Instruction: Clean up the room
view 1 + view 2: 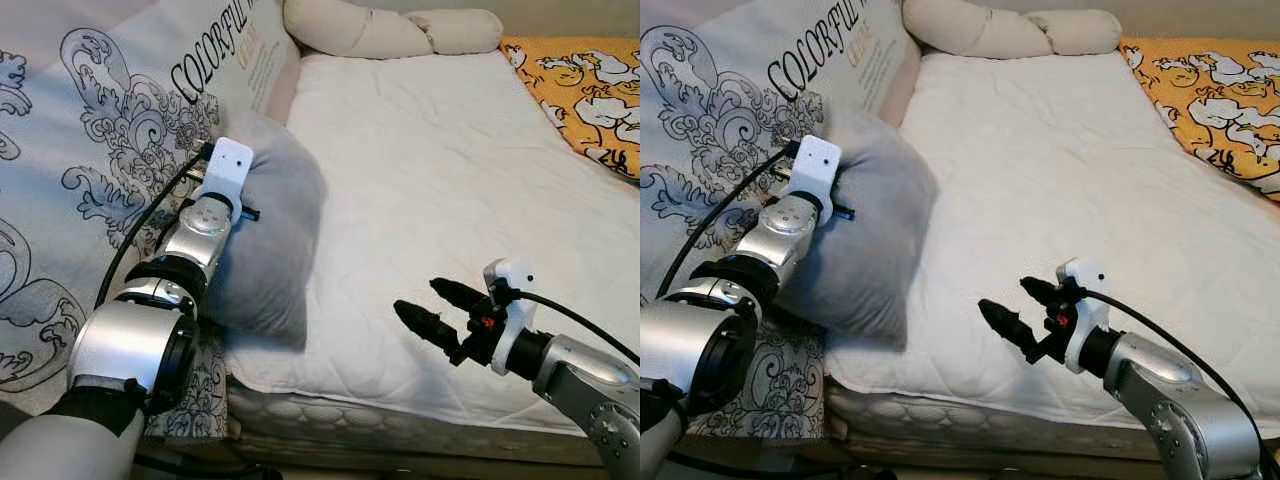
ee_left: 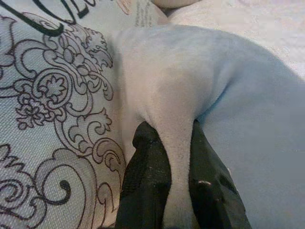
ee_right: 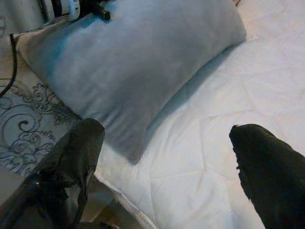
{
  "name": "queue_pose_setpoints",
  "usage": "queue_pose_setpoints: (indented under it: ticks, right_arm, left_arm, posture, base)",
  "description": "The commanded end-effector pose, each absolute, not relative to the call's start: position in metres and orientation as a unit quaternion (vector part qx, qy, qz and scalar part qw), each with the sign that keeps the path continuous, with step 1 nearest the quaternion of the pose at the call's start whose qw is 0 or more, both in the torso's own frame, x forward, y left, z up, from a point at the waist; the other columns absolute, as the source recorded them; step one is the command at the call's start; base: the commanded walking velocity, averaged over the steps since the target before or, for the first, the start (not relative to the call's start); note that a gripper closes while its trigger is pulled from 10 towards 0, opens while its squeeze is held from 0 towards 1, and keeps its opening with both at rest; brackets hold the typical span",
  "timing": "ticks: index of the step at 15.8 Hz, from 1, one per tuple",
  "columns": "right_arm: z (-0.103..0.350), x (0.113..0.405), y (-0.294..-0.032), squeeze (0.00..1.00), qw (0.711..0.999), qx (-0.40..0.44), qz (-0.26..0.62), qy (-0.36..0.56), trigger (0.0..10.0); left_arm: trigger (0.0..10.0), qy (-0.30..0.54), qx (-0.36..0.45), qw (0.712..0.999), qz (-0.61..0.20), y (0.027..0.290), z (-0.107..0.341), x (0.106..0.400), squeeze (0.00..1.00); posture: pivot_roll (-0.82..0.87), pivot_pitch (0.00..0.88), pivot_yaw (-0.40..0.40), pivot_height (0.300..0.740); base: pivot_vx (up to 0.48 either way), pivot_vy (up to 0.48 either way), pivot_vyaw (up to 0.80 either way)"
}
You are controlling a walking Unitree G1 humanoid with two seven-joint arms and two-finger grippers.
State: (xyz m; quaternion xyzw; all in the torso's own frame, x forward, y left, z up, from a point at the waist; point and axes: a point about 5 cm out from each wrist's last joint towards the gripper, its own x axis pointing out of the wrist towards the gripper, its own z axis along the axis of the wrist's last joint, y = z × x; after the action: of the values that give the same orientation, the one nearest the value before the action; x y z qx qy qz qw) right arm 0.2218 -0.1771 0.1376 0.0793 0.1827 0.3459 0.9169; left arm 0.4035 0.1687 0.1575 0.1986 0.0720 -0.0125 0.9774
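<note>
Firmly, left gripper (image 2: 178,186) jaws pinch the grey pillow (image 1: 270,240); right gripper (image 1: 432,305) jaws gape beside it.

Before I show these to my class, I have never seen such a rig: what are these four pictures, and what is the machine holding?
It is a humanoid robot tidying a bedroom. Two pictures come from cameras on its head, looking down at a bed; the other two come from cameras on its wrists. The left claw has pinched a fold of the grey pillow, which lies at the edge of the white mattress against a patterned cover. The right claw hovers open over the mattress, holding nothing. A cream bolster and an orange patterned blanket lie farther back.
</note>
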Motion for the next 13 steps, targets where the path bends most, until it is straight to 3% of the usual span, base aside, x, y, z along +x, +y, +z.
queue_pose_setpoints:
  ticks: [1,4,8,13]
  right_arm:
    - [0.141,0.218,-0.175,1.0,0.914,0.079,0.354,0.183,10.0]
    - [0.144,0.214,-0.17,1.0,0.9,0.105,0.385,0.178,10.0]
    - [0.151,0.213,-0.168,1.0,0.881,0.121,0.433,0.147,10.0]
    - [0.144,0.221,-0.173,1.0,0.901,0.126,0.393,0.134,10.0]
  left_arm:
    - [10.0,0.036,0.198,0.979,-0.01,0.169,0.173,0.407,1.0]
    - [10.0,0.035,0.197,0.979,-0.046,0.161,0.17,0.407,1.0]
    - [10.0,0.019,0.14,0.979,-0.146,0.144,0.177,0.407,1.0]
    - [10.0,-0.057,0.024,0.966,-0.251,0.136,0.203,0.4,1.0]
  posture:
    - [-0.34,0.049,0.066,0.74]
    - [-0.32,0.029,0.073,0.74]
    - [-0.26,0.0,0.07,0.74]
    - [-0.18,0.0,0.064,0.74]
  base:
    - [0.0,0.0,0.0]
    - [0.0,0.0,0.0]
    - [0.0,0.0,0.0]
    - [0.0,0.0,0.0]
